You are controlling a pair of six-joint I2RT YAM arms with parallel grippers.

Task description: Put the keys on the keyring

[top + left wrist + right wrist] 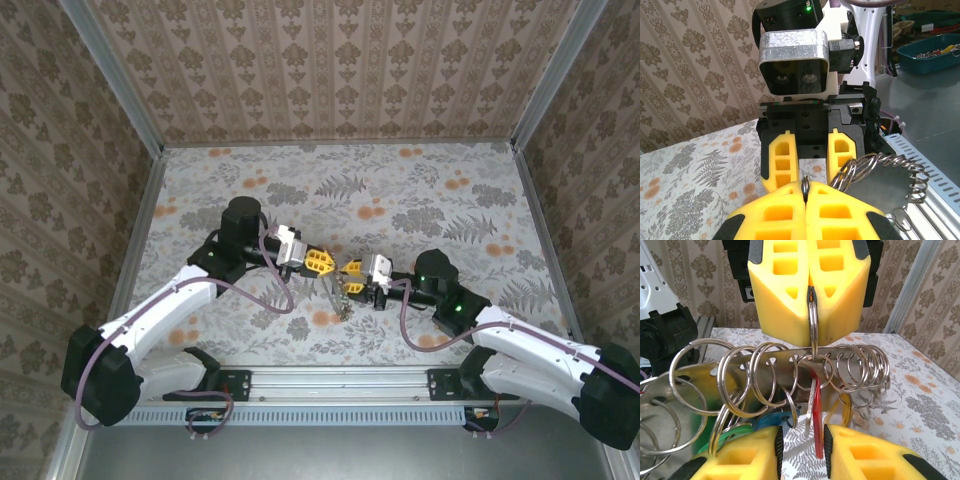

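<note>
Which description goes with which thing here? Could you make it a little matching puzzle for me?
Things:
1. left gripper
2. right gripper
3. red key
4. metal strip

Descriptions:
a. dangles in the gap between two open jaws
b. silver, with holes along it
c. shut on the keyring
d. open, straddling a key

Pairs: 1-c, 2-d, 3-a, 4-b

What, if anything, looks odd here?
Nothing broken or spilled. One oddity: a bunch of silver wire rings hangs in mid-air, pinched by a single ring in the left hand, a red flat key dangling between the fingers of the right hand.
</note>
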